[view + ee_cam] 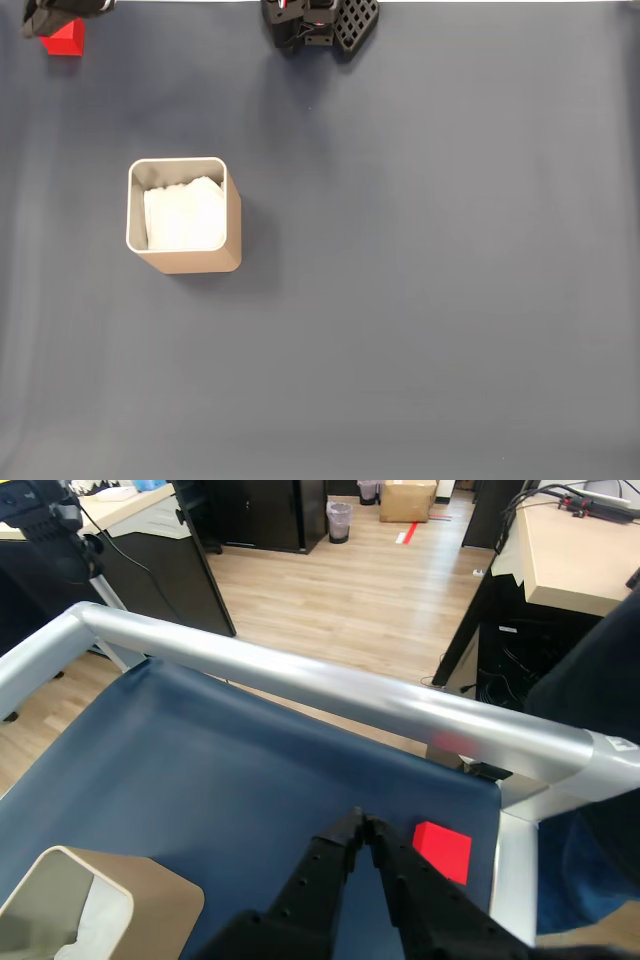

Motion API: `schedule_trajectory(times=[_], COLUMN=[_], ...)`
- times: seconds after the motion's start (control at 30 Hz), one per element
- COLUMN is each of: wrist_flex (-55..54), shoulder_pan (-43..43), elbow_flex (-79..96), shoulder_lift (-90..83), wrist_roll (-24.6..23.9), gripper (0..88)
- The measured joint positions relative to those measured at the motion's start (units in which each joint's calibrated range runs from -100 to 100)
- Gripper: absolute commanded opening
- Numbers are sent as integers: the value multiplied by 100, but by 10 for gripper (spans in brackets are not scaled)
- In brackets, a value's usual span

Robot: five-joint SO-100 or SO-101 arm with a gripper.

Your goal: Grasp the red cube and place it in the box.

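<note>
While your hand [363, 827] hangs above the dark blue table [200, 770] in the wrist view, its two black fingers [325, 865] meet at the tips, so it is closed and holds nothing. You can see the red cube [443, 850] just to the right of those fingertips in that view, lying flat on the table near the far right corner, apart from the hand and close to the silver frame rail [330, 695] that runs along the table's far edge. In the fixed view the red cube [65, 38] sits at the top left corner, with a dark part of the arm [45, 14] overlapping its upper left side; whether they touch there you cannot tell. The arm's black base [320, 25] stands at the top edge, a little left of centre. Your box [185, 215] stands upright on the table left of centre in the fixed view, well apart from the cube, white lining showing inside. In the wrist view the box [110, 900] shows at the bottom left corner, its rim cut off by the frame.
</note>
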Motion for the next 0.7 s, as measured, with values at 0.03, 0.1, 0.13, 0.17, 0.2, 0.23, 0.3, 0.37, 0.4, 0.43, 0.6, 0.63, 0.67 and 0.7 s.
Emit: schedule_trajectory(times=[0.03, 0.1, 0.13, 0.17, 0.2, 0.23, 0.3, 0.37, 0.4, 0.43, 0.6, 0.63, 0.67, 0.7], wrist_flex=[8, 8, 8, 8, 8, 8, 8, 8, 8, 8, 8, 8, 8, 8], shoulder_pan=[38, 98, 135, 165, 203, 248, 323, 413, 451, 496, 699, 737, 767, 789], elbow_flex=[0, 0, 0, 0, 0, 0, -64, -137, -164, -182, -246, -291, -337, -383], shoulder_lift=[9, 71, 107, 169, 223, 276, 374, 481, 535, 588, 838, 901, 963, 1016], wrist_roll=[0, 0, 0, 0, 15, 49, 88, 112, 117, 127, 176, 181, 181, 181], gripper=[1, 1, 1, 1, 1, 1, 1, 1, 1, 1, 1, 1, 1, 1])
